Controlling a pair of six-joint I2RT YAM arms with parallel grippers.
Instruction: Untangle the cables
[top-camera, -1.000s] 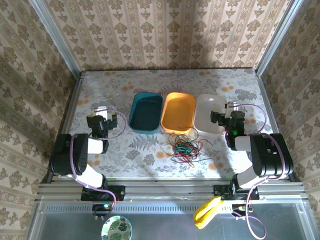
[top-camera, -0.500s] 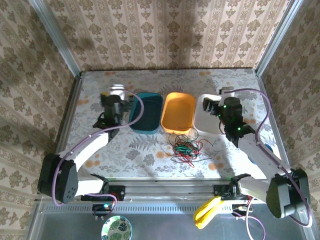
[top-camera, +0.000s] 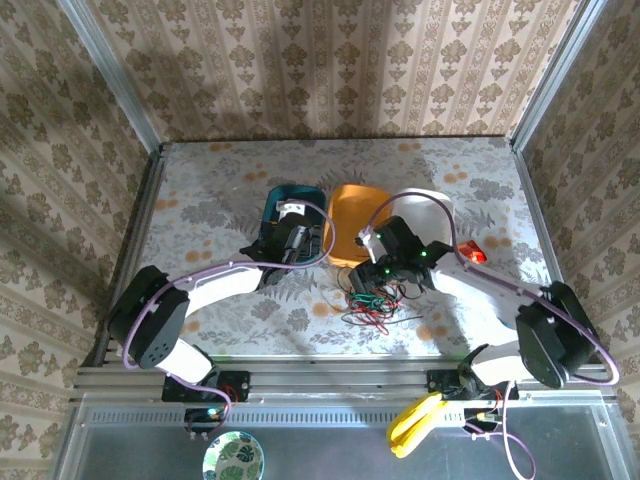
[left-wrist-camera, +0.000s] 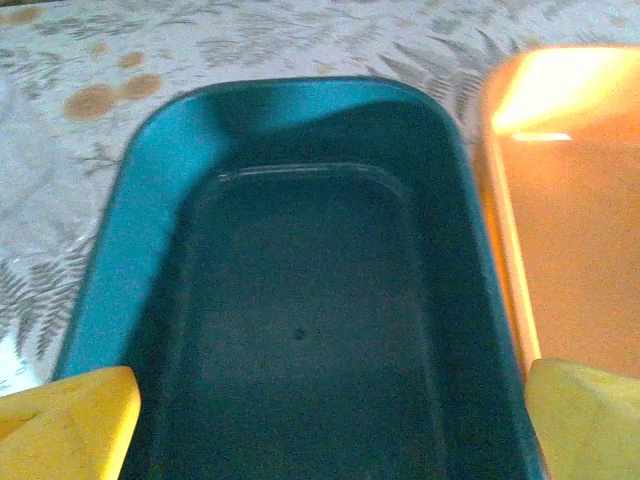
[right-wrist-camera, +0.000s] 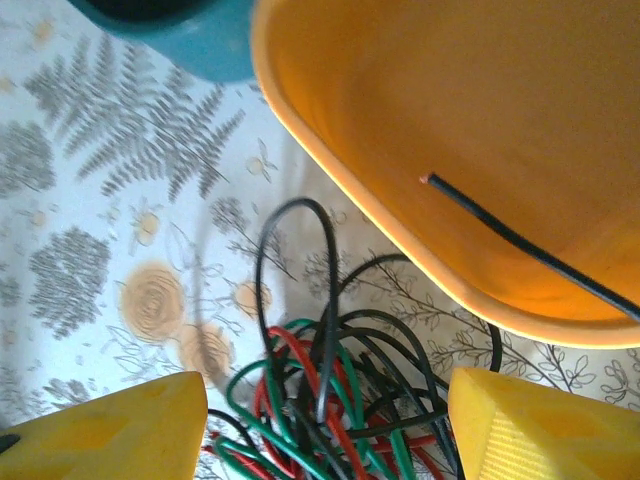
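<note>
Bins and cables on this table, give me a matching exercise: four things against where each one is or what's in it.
1 teal bin
2 orange bin
3 white bin
4 cables

A heaped on the table
B middle of the row, a black wire reaching in
C right end of the row, top view
D empty, left end of the row

Pairs: 1-D, 2-B, 3-C, 4-A

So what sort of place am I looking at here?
Likely a staged robot test booth: wallpapered panel walls, a floral-patterned table edged with aluminium rails, and two white robot arms.
</note>
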